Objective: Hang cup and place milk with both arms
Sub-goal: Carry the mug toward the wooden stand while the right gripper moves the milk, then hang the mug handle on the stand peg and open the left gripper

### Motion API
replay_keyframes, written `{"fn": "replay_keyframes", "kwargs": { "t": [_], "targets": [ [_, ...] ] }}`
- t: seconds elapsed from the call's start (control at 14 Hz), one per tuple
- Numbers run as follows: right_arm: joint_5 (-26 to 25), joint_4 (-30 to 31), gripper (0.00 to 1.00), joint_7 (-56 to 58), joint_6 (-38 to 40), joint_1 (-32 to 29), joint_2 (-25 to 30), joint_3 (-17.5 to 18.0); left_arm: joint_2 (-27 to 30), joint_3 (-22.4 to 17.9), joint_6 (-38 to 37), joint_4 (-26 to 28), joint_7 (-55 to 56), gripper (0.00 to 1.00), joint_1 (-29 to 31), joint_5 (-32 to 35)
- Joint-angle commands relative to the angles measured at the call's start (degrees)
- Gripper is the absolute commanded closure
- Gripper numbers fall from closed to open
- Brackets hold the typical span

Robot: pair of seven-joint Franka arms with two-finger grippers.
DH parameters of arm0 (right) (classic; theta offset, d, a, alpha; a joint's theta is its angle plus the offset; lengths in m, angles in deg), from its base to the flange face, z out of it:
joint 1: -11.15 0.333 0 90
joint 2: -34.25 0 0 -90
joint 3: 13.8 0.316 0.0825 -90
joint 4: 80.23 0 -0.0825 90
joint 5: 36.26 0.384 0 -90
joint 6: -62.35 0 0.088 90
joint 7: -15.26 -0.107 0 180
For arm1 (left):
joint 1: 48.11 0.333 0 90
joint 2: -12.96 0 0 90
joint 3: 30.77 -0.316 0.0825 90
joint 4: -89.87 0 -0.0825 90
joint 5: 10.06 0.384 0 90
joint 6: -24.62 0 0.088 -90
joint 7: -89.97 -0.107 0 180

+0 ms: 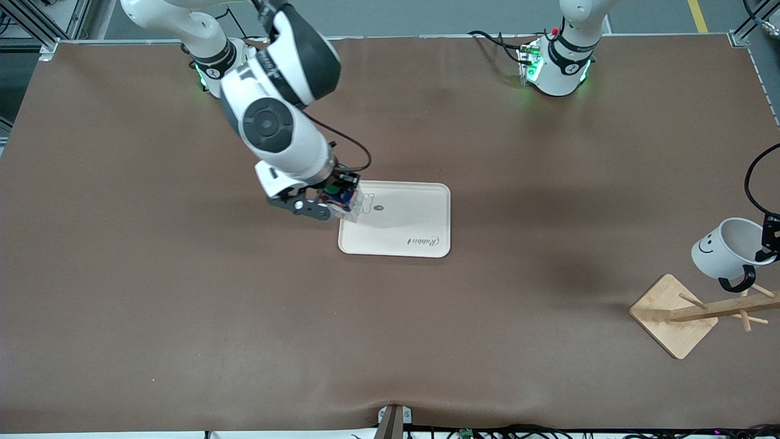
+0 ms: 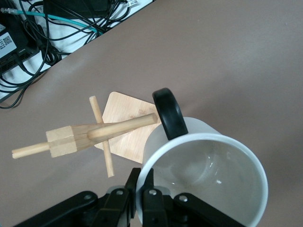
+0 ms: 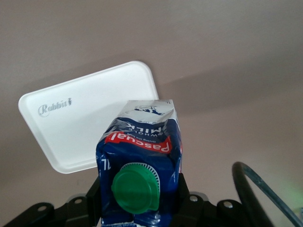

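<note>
The right claw [image 1: 334, 204] is clamped on the milk [image 1: 342, 196], its fingers pressing the carton's two sides just beside the green cap [image 3: 136, 191]. It holds the carton up over the edge of the white tray [image 1: 420, 207] that lies in the middle of the counter [image 1: 183, 305]. From the wrist view the tray sits below the carton; the claw has only just closed on the milk, to lift it off the tray.

The left claw [image 1: 769, 241] grips the rim of the cup [image 1: 725, 247], one finger inside the wall and one outside, as far as the wrist view shows. The cup is tilted in the air over the wooden rack [image 1: 682, 314] at the left arm's end of the counter. Its black handle [image 2: 168, 112] hangs just beside the tip of the rack's upper peg [image 2: 120, 128], but I judge the peg is not through the loop yet.

So the cup is carried to its place, but the milk is only just being picked up; neither half of the task is finished. Hanging the cup calls for threading the handle over the peg, the finer of the two moves.
</note>
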Motion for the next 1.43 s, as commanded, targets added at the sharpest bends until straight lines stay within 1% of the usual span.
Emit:
{"fn": "replay_keyframes", "kwargs": {
  "t": [0.0,0.21,0.36,0.57,0.71,0.79,0.86,0.93,1.0,1.07,1.29,1.36],
  "targets": [
    [-3.85,5.38,1.00,9.47,1.19,-4.61,6.04,0.43,-1.10,0.39,0.54,-1.32,-1.87,1.00,0.98,-1.04],
    [-4.30,12.49,1.00,17.77,0.58,-11.82,12.01,0.35,-1.89,0.39,0.63,-1.41,-2.66,1.00,2.12,-1.65],
    [-4.47,16.63,1.00,27.14,-0.56,-18.57,14.84,0.35,-2.59,0.48,0.63,-1.41,-2.66,1.00,3.00,-2.70],
    [-4.47,19.37,1.00,40.87,-0.74,-27.80,15.20,0.35,-3.03,0.48,0.98,-1.41,-3.27,1.00,3.61,-2.80],
    [-4.56,22.08,1.00,48.60,-4.06,-33.35,15.20,0.35,-3.13,0.48,1.07,-1.41,-3.45,1.00,3.61,-2.80],
    [-4.65,24.01,1.00,52.82,-6.43,-36.07,15.11,0.35,-3.13,0.39,1.07,-1.50,-3.28,0.59,3.61,-2.80],
    [-4.74,26.47,1.00,55.91,-8.63,-38.10,15.11,0.35,-3.21,0.48,0.98,-2.45,-3.36,0.12,3.44,-2.80],
    [-6.04,28.93,1.00,58.46,-11.78,-39.60,15.11,0.26,-3.21,0.48,0.89,-2.81,-3.28,0.00,3.35,-2.80],
    [-8.84,30.44,1.00,59.44,-13.81,-40.74,14.85,0.26,-2.95,0.74,0.72,-2.90,-2.93,0.00,3.18,-2.71],
    [-11.30,30.62,1.00,59.54,-14.01,-41.45,14.67,0.35,-2.69,0.91,0.37,-2.99,-2.75,0.00,3.00,-2.71],
    [-12.64,30.89,1.00,59.10,-14.01,-41.72,13.97,0.26,-1.29,2.41,-1.82,-3.08,-2.05,0.00,2.91,-2.79],
    [-13.00,30.89,1.00,59.10,-14.01,-42.33,13.27,0.26,-0.41,2.67,-3.22,-2.99,0.48,0.00,2.91,-2.71]
  ]
}}
